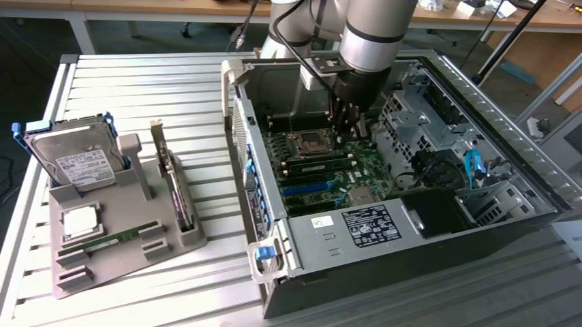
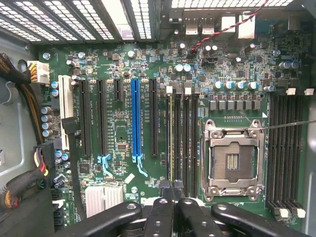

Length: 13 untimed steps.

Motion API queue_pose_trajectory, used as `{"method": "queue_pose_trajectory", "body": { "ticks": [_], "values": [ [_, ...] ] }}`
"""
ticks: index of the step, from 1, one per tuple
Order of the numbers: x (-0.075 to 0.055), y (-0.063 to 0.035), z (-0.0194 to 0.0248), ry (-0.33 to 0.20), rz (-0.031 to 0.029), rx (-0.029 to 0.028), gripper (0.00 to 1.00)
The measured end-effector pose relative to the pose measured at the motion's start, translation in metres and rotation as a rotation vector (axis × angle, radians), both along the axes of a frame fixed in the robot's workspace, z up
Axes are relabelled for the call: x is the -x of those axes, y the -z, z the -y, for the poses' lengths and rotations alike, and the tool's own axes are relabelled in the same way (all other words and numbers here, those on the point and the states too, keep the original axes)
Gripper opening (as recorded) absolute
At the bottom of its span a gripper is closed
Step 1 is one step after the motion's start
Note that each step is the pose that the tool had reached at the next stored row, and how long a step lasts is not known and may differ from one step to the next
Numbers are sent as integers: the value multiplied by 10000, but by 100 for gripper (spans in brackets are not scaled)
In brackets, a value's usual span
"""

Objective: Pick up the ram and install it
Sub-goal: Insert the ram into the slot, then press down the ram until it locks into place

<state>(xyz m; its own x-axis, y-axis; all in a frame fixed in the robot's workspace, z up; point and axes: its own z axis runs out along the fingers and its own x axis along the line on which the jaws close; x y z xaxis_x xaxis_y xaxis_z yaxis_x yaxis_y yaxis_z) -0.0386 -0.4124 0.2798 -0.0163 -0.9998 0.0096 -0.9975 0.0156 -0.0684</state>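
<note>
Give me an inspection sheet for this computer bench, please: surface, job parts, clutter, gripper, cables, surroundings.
Surface: slatted metal table carrying a grey holder and an open computer case.
Job's things: green ram stick lying in the holder; memory slots beside the empty processor socket.
Clutter: hard drive, silver processor and expansion card in the holder.
Grippers: gripper shut, inside the case over the memory slots; it holds nothing.
Cables: blue cable; red and black wire.
Surroundings: workbenches behind.
</note>
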Motion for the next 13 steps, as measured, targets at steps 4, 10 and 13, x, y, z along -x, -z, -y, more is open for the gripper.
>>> {"method": "queue_pose_trajectory", "body": {
  "ticks": [4,10,13],
  "values": [
    [0,0,0,0,0,0,11],
    [-5,0,1,-2,-1,1,11],
    [-49,14,0,-1,-6,-1,11]
  ]
}}
